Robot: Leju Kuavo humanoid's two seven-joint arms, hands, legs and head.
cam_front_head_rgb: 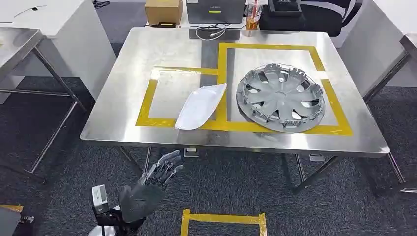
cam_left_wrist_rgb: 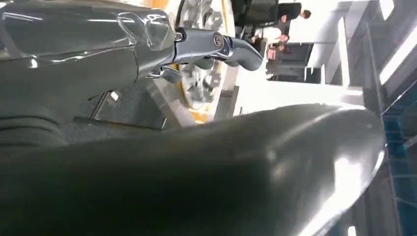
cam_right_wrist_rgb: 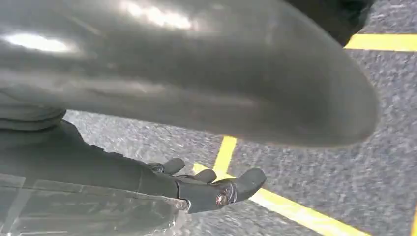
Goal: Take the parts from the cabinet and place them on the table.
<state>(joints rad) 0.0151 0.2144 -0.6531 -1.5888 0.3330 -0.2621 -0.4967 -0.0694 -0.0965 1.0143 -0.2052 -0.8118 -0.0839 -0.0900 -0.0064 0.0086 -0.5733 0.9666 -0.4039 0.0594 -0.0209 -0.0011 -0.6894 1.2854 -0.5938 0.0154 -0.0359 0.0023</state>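
Observation:
On the steel table (cam_front_head_rgb: 123,88) lie two parts inside yellow tape frames. A silver hubcap (cam_front_head_rgb: 280,98) lies in the right frame, and a white curved panel (cam_front_head_rgb: 200,105) lies across the edge of the left frame. My left hand (cam_front_head_rgb: 158,176) hangs below the table's front edge, fingers spread and holding nothing. The left wrist view looks past its fingers (cam_left_wrist_rgb: 216,45) to the hubcap (cam_left_wrist_rgb: 201,78). In the right wrist view my right hand (cam_right_wrist_rgb: 206,189) hangs over the grey carpet, fingers loosely extended, with nothing in it.
A cardboard box (cam_front_head_rgb: 163,11), a grey case (cam_front_head_rgb: 215,10), a cup (cam_front_head_rgb: 252,18) and a black chair (cam_front_head_rgb: 305,14) stand behind the table. White tables flank it on both sides. A yellow tape square (cam_front_head_rgb: 223,220) marks the floor in front. People (cam_left_wrist_rgb: 275,34) stand far off.

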